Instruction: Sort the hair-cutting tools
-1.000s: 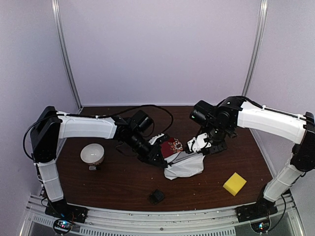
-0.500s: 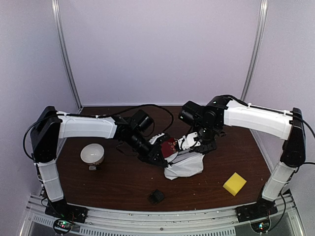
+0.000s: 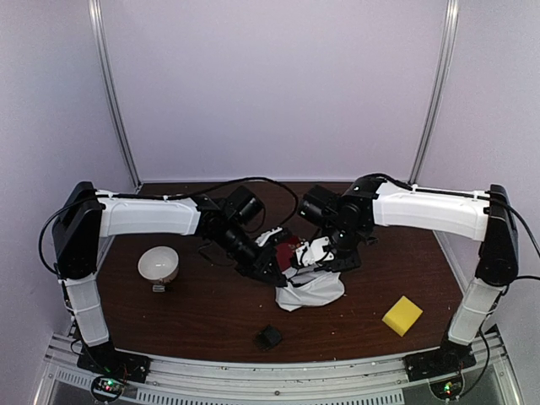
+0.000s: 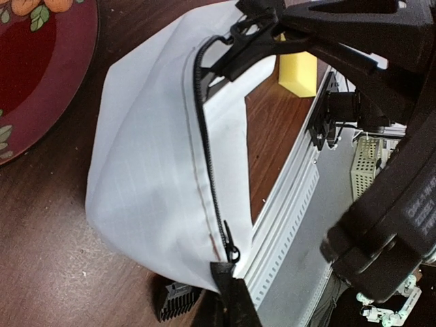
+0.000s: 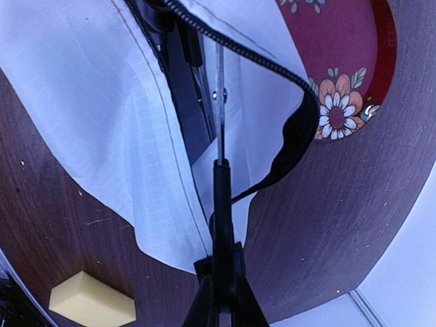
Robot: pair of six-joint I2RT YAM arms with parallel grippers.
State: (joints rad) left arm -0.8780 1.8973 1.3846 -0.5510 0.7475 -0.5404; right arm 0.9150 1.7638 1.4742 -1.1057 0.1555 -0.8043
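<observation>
A white zip pouch lies open at mid-table. My left gripper is shut on its rim next to the zip pull and holds the mouth open. My right gripper is shut on the black handle of a pair of scissors. Their thin silver blade points into the pouch's mouth. A dark slim thing lies inside the pouch; I cannot tell what it is. The small black attachment block lies on the table near the front edge and also shows in the left wrist view.
The red patterned plate lies just behind the pouch, under both grippers. A white bowl stands at the left. A yellow sponge lies at the front right. The two grippers are close together over the pouch.
My right arm has moved left with the scissors, from beside the pouch to over its mouth. The pouch has shifted slightly left. My left gripper has kept its hold.
</observation>
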